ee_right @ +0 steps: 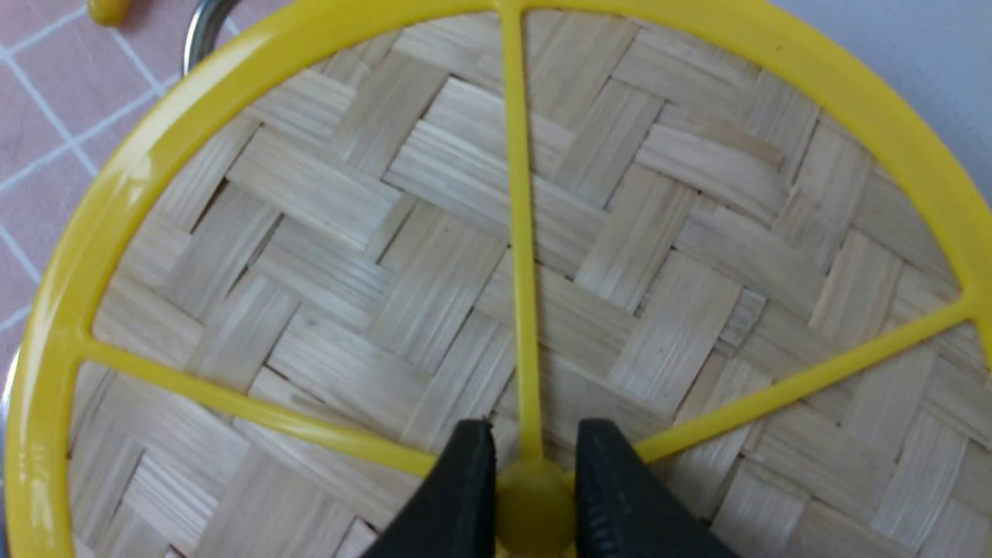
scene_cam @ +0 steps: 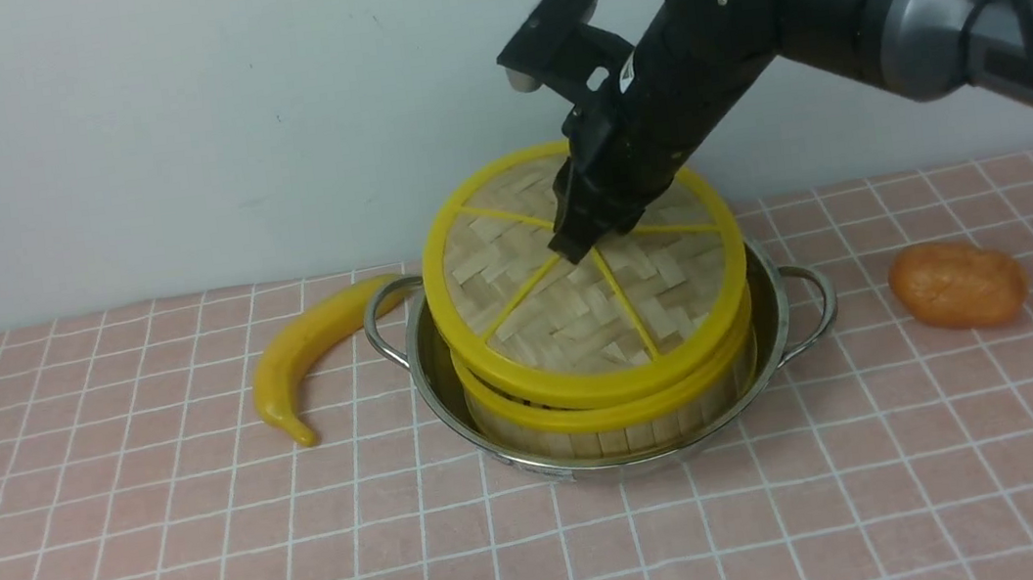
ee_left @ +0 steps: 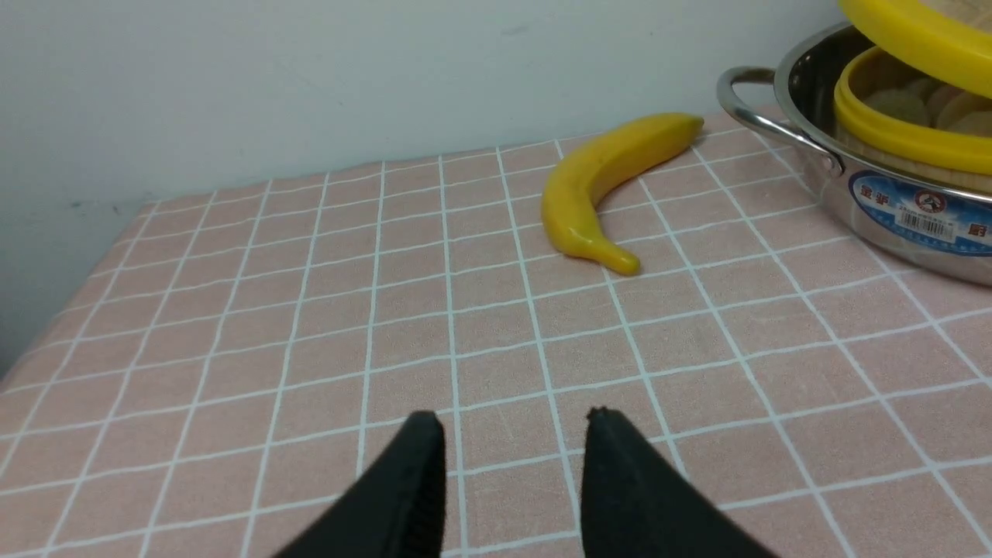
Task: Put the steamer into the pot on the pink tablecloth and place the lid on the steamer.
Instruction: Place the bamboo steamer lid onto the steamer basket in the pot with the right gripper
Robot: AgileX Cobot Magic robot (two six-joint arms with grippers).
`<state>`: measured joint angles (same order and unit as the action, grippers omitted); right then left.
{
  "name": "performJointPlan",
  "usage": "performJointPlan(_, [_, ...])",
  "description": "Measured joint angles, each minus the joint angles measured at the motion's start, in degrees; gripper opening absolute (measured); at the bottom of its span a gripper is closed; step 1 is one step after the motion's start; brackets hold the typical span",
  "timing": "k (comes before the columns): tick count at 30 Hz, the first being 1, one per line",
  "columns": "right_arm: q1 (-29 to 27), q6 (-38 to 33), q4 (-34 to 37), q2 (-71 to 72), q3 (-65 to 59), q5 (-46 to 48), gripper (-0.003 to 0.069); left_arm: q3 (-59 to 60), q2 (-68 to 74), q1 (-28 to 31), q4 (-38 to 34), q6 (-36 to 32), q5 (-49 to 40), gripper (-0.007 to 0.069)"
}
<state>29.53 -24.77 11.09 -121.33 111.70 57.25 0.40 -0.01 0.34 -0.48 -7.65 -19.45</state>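
pinching the small yellow hub knob of the lid (ee_right: pixel 349 256) from both sides, the right fingers (ee_right: pixel 457 496) are clenched on it, the knob caught between the two black tips. in the front view these fingers (scene_cam: pixel 582 223) come down at a slant from the right arm onto the middle of the lid (scene_cam: pixel 578 312), which is held tilted over the steamer (scene_cam: pixel 593 433): its far edge stands higher, and its near edge lies low against the steamer's yellow rim, though i cannot tell whether the two touch there. the steamer sits inside the pot (scene_cam: pixel 422 361), and the pot stands on the pink tablecloth (scene_cam: pixel 215 563) that covers the counter. the left wrist view shows a gap between the lid's rim and the steamer (ee_left: pixel 891 128) on that side, with pale buns (ee_left: pixel 891 105) showing inside.

the left fingers (ee_left: pixel 411 488) are released, spread apart with only tablecloth (ee_left: pixel 310 310) between them, well apart from the pot (ee_left: pixel 814 178). a banana (scene_cam: pixel 307 350) lies just beside the pot's left handle, and an orange lump (scene_cam: pixel 957 285) lies on the cloth to the pot's right, apart from it.
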Motion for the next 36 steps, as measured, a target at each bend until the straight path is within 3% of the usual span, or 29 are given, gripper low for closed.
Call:
performJointPlan(23, [0.00,-0.11,1.01,5.57,0.12,3.08,0.0145,0.00,0.00,0.00,0.00,0.00,0.00,0.0243])
performJointPlan(36, [0.00,0.04,0.36,0.98,0.02,3.16,0.0145,0.00,0.00,0.00,0.00,0.00,0.00,0.0243])
